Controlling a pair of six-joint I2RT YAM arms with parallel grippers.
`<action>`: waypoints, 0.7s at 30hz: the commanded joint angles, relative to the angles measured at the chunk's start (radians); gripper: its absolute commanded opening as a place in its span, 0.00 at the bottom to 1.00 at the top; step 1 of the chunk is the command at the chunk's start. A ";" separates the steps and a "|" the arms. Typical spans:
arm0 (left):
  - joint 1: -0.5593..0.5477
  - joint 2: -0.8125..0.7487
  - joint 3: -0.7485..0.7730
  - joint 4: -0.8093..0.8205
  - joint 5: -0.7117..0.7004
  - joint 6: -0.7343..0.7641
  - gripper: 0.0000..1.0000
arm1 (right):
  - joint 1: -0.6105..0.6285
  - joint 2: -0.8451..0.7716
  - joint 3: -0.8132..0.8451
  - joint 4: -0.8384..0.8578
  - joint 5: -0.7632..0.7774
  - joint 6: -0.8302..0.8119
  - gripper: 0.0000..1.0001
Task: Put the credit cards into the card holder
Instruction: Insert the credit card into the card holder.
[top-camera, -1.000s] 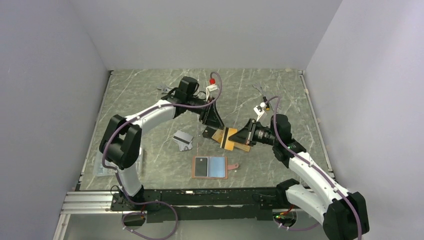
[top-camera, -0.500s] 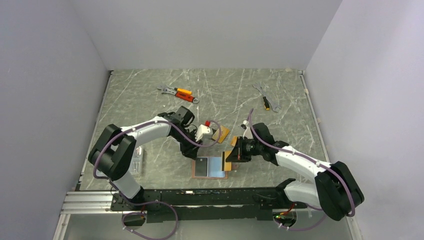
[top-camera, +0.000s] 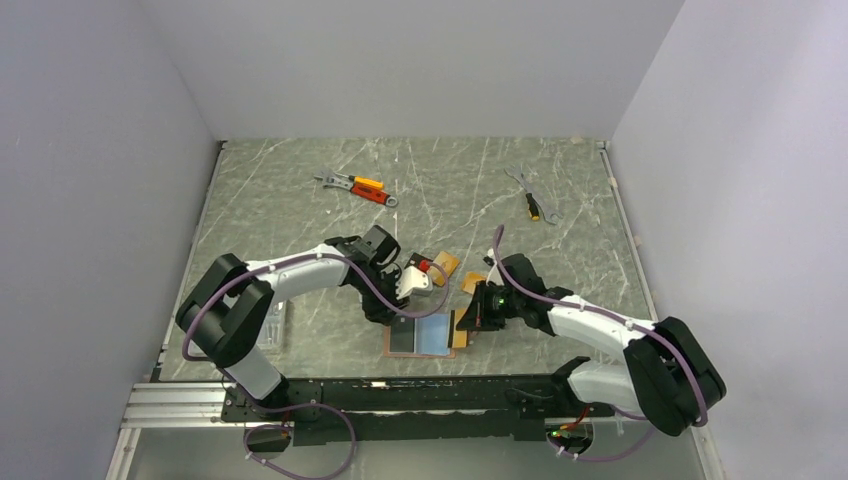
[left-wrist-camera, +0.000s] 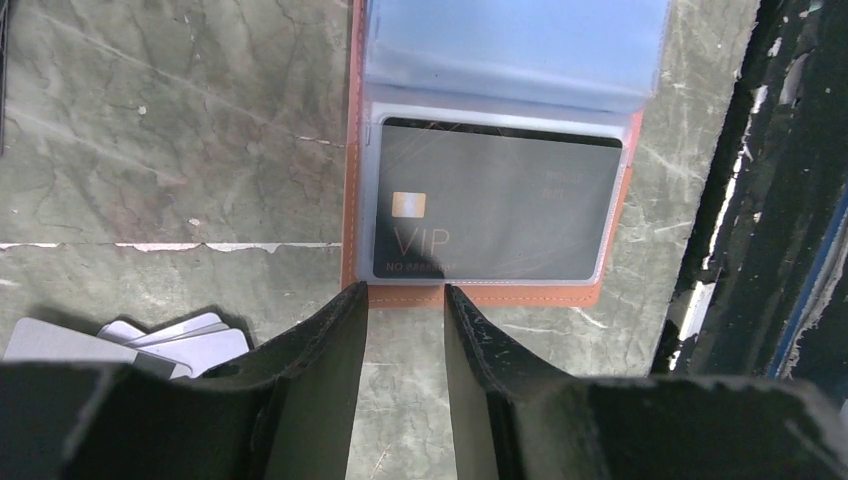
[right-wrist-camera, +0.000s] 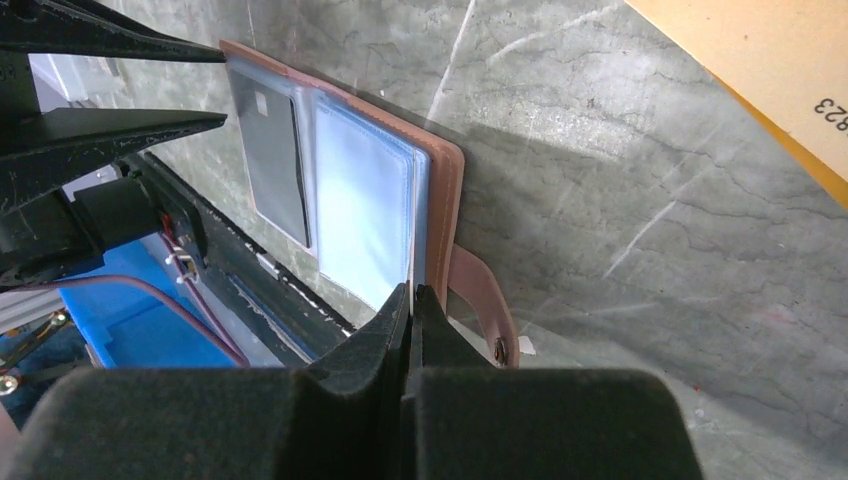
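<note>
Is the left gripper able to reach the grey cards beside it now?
Probably yes: the left gripper is open and empty, and the grey cards lie on the bare table close beside it, with nothing between.

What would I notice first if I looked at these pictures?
The open card holder lies near the table's front edge, with a black card marked VIP tucked in its clear pocket. Both arms crowd around it: the left gripper is open at its edge, and the right gripper is pinched shut by its clear pages.
</note>
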 joint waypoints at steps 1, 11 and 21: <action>-0.020 -0.019 -0.011 0.023 -0.034 0.024 0.39 | 0.014 0.016 -0.010 0.057 0.045 -0.005 0.00; -0.045 -0.015 -0.041 0.039 -0.069 0.034 0.39 | 0.033 0.039 -0.050 0.144 0.034 0.035 0.00; -0.048 -0.027 -0.046 0.040 -0.071 0.037 0.38 | 0.036 0.130 -0.057 0.217 -0.004 0.072 0.00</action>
